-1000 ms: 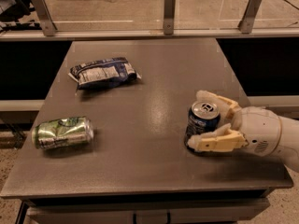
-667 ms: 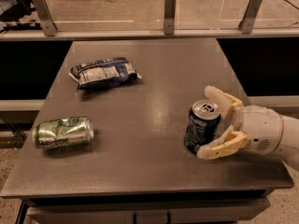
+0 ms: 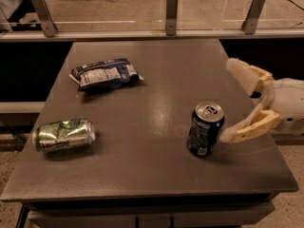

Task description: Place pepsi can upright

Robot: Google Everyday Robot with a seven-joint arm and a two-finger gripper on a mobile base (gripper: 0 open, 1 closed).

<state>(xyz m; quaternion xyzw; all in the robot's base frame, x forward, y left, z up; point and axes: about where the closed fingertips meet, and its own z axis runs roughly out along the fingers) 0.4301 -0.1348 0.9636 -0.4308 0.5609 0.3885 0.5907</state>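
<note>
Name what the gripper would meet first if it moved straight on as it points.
Probably the upright pepsi can, just left of the open gripper at the table's right side; depth unclear.

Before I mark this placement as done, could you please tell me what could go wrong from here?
The gripper is open just right of the upright pepsi can, with its lower finger very close to the can's side; a sideways sweep could tip it. The can stands toward the table right edge, so a toppled can might roll off.
</note>
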